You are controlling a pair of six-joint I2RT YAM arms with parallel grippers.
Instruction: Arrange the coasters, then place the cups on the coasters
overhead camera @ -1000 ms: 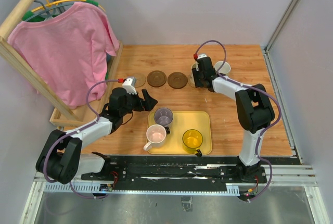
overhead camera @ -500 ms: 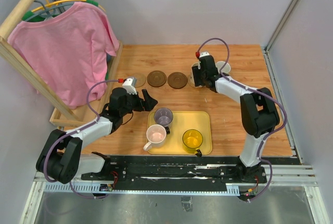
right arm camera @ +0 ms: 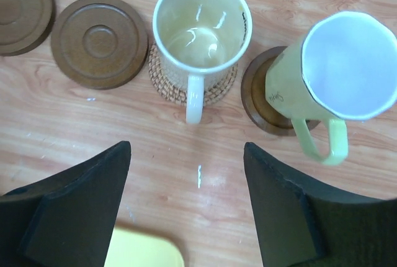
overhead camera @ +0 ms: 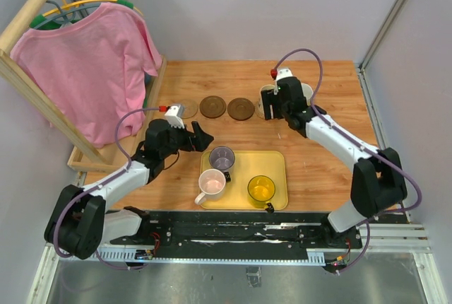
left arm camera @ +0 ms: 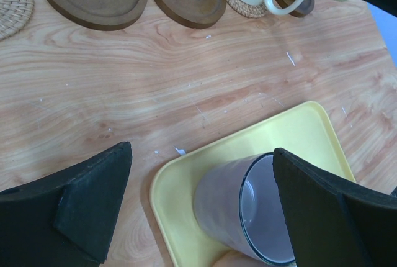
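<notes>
Coasters (overhead camera: 212,106): 5 | cups (overhead camera: 222,157): 5, 2 seated | left gripper (left arm camera: 201,149), right gripper (right arm camera: 186,148): spread, empty

Heads up: overhead, your right arm (overhead camera: 332,134) hides part of the cream cup (overhead camera: 263,106) and pale-green cup (overhead camera: 305,92). Left wrist view chops the purple cup (left arm camera: 242,211) at the bottom and the tan coaster (left arm camera: 11,0) at the left edge.

Bright, even overhead light, soft shadows, sharp views; small glints inside the cream cup (right arm camera: 201,31).

cream cup (right arm camera: 201,31) on tan coaster (right arm camera: 221,90) | green cup (right arm camera: 347,62) on brown coaster (right arm camera: 259,102)
</notes>
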